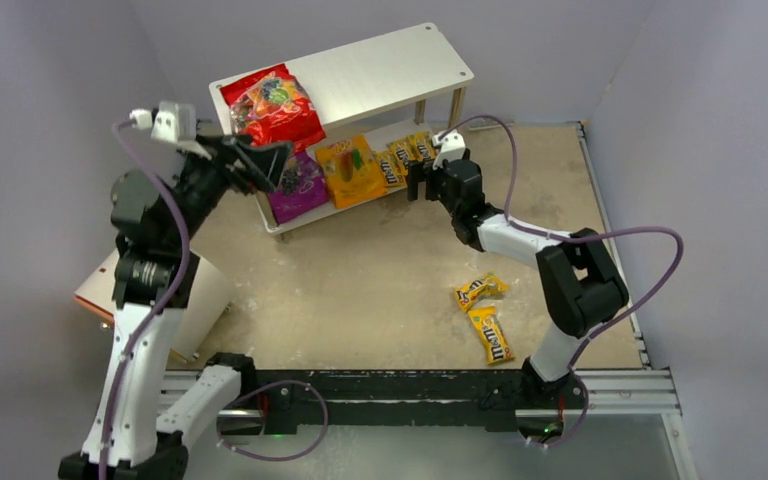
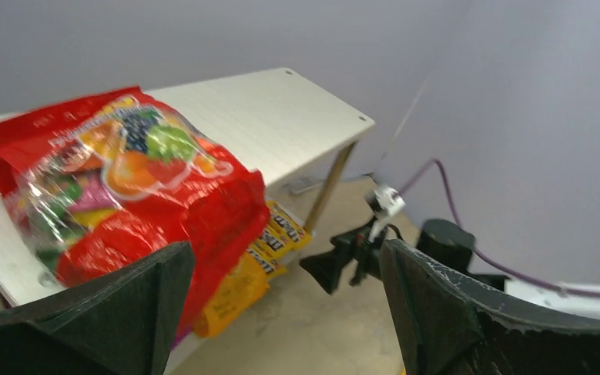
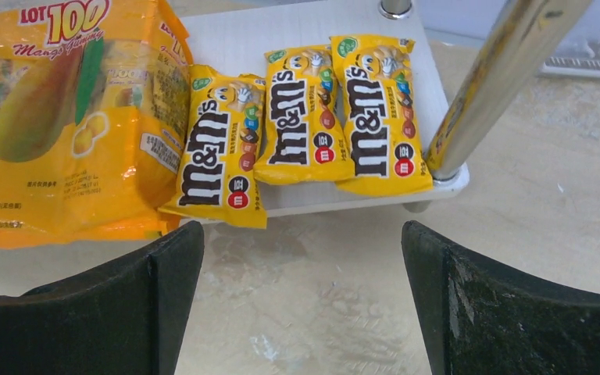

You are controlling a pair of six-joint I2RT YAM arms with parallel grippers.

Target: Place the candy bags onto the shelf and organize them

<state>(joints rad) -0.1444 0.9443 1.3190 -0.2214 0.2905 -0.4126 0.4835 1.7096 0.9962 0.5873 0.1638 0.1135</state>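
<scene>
Red bag lies flat on shelf's top board, with purple bag, orange bag and three small packets rowed side by side below, likely to save room; left jaws and right jaws both spread, empty; two packets wait loose on counter.
</scene>
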